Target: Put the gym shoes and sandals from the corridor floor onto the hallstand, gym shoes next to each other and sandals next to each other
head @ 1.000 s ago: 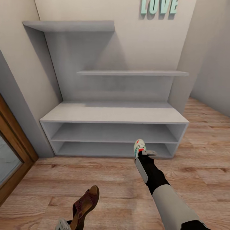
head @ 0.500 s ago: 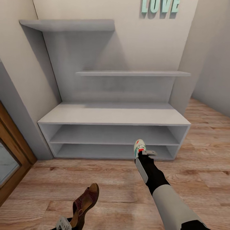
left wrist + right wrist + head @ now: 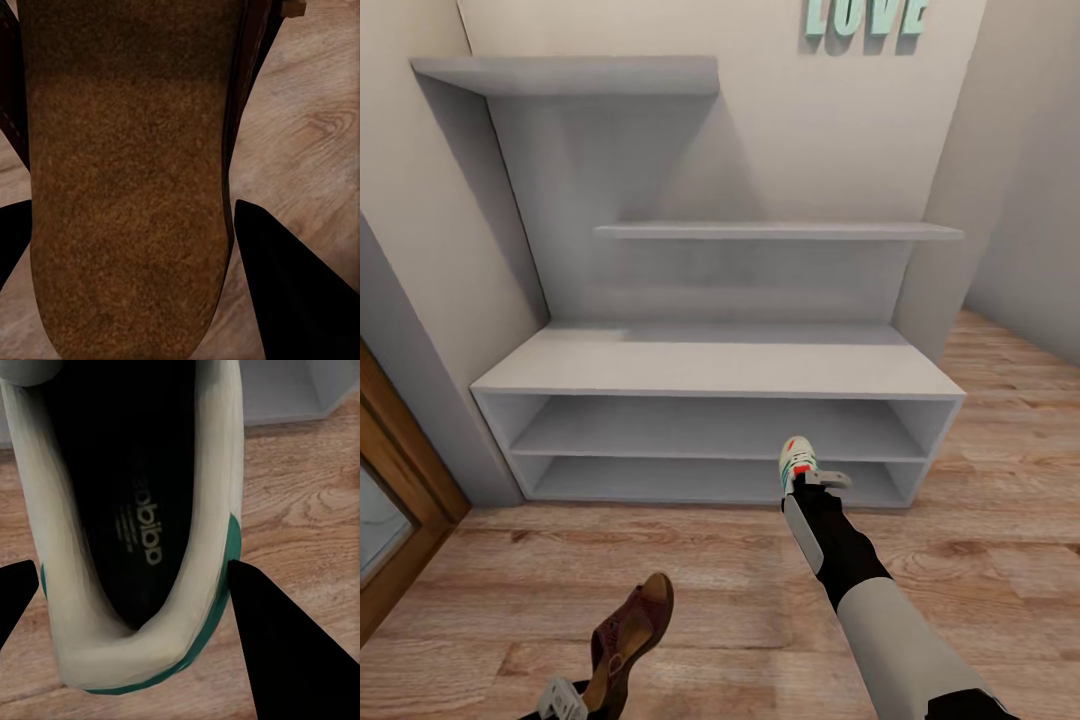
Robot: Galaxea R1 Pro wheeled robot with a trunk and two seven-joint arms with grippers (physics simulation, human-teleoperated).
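**Robot carries a sandal and a gym shoe toward an empty shoe rack**

Nearest the robot, at the bottom of the head view, the left gripper [image 3: 565,700] holds a dark brown sandal [image 3: 626,640] above the wood-plank floor [image 3: 690,590]. In the left wrist view, the sandal's tan footbed [image 3: 127,187] sits between two dark fingers [image 3: 292,292], which press against its sides.

Further forward, the right arm reaches out. Its gripper [image 3: 812,482] is clamped on a white gym shoe [image 3: 797,460] with green and red-orange marks, held in the air in front of the rack's lower right opening. The right wrist view looks down into the shoe's dark lining [image 3: 142,502], with a finger [image 3: 292,652] on each side.

Beyond stands the pale grey shoe rack [image 3: 715,370] against the wall, with two open tiers. Two floating shelves [image 3: 780,230] hang above it, and teal letters [image 3: 865,18] sit higher on the wall.
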